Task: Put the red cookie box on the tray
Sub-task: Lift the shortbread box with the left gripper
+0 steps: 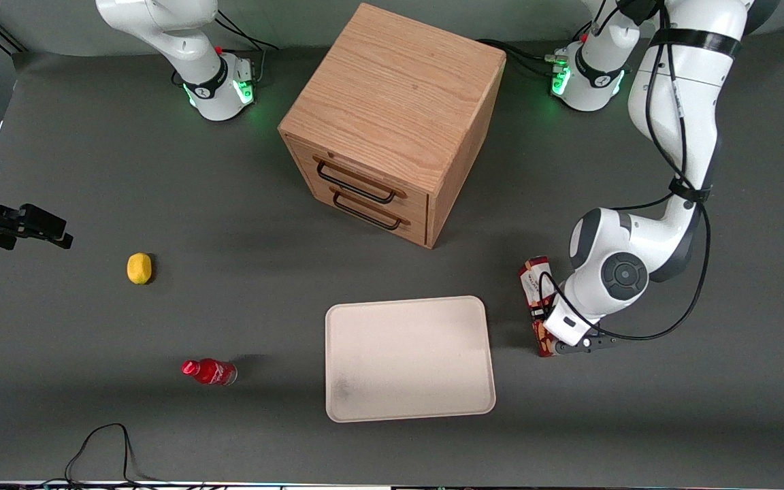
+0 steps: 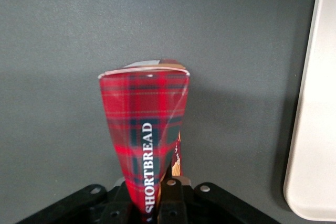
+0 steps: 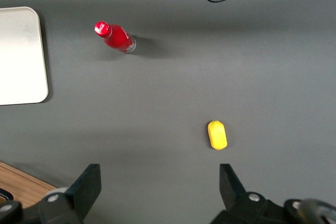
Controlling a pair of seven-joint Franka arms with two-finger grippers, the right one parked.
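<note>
The red cookie box (image 1: 535,280) is a long narrow carton beside the tray (image 1: 409,357), toward the working arm's end of the table, with a narrow strip of mat between them. My left gripper (image 1: 555,346) sits over the middle of the box. In the left wrist view the tartan box (image 2: 144,129), printed SHORTBREAD, runs away from the gripper (image 2: 149,198), whose black fingers (image 2: 172,200) press on both of its sides. The gripper is shut on the box. The tray's cream rim (image 2: 315,129) shows alongside. I cannot tell whether the box is off the mat.
A wooden drawer cabinet (image 1: 392,122) stands farther from the front camera than the tray. A small red bottle (image 1: 209,371) stands upright and a yellow object (image 1: 139,267) rests toward the parked arm's end. A black cable (image 1: 99,442) loops at the table's near edge.
</note>
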